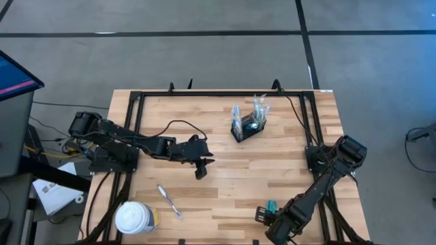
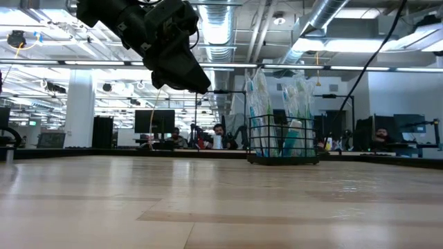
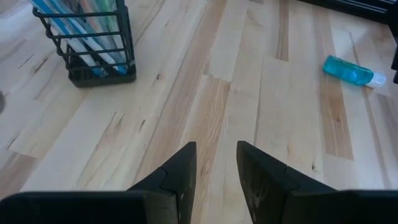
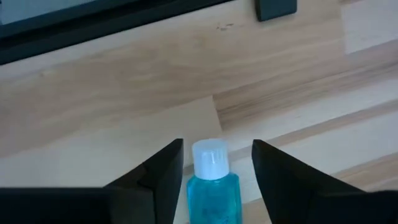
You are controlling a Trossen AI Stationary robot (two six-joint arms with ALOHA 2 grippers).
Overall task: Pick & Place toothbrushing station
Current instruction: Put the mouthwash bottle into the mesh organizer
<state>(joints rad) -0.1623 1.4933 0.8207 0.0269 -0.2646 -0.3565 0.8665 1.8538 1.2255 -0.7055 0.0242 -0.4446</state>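
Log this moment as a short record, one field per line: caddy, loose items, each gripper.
caddy: black wire-mesh caddy upright at the table's far middle, toothbrushes standing in it
loose toothbrush: lying flat near the front left, beside the white-lidded tub
teal bottle: lying on the table at the front right
right gripper: open, fingers either side of the teal bottle
left gripper: raised above mid-table, fingers apart, holding nothing

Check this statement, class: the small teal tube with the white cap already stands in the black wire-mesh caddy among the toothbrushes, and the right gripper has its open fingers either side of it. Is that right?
One thing is wrong. The teal tube is not in the caddy; it lies on the table at the near right edge, far from the caddy, as the high view shows. The rest holds: the right gripper has open fingers either side of it.
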